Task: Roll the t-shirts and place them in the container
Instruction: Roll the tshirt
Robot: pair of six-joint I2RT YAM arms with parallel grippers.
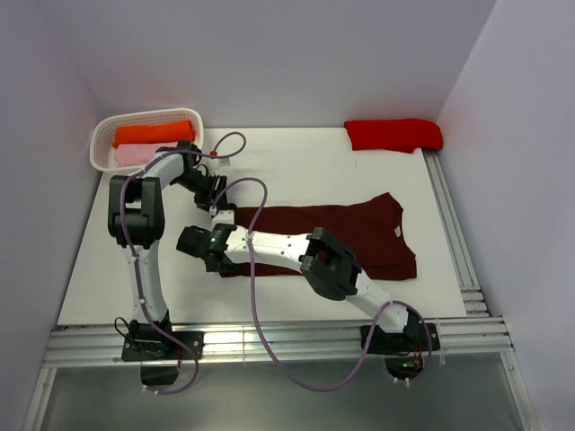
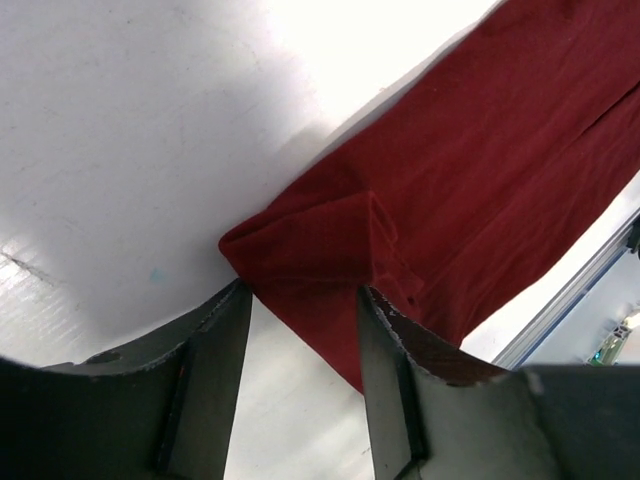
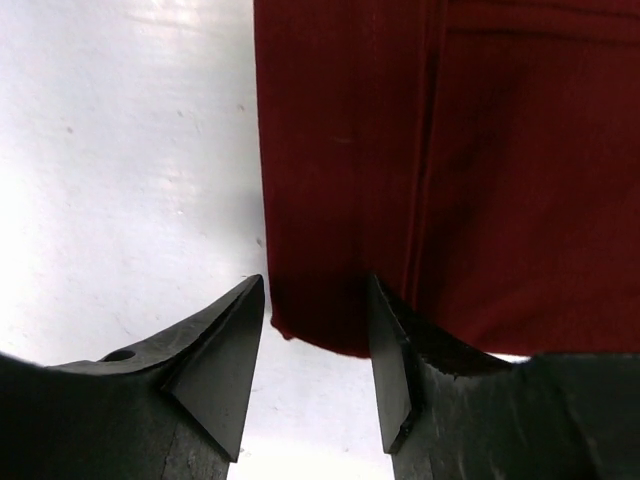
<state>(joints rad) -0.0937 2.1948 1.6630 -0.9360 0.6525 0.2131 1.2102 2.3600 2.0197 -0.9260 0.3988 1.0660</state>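
A dark maroon t-shirt (image 1: 359, 235), folded lengthwise, lies flat across the middle of the white table, collar end to the right. My left gripper (image 1: 216, 203) hovers at its far-left corner. In the left wrist view that corner of the shirt (image 2: 480, 180) is slightly rumpled and sits between the fingers of the open left gripper (image 2: 305, 300). My right gripper (image 1: 208, 251) is at the near-left corner. In the right wrist view the maroon shirt (image 3: 400, 150) ends between the fingers of the open right gripper (image 3: 315, 295), which holds nothing.
A white basket (image 1: 101, 144) at the back left holds an orange t-shirt (image 1: 153, 135) and a pale pink one (image 1: 130, 155). A folded bright red t-shirt (image 1: 393, 135) lies at the back right. Metal rails (image 1: 454, 233) run along the right and near edges.
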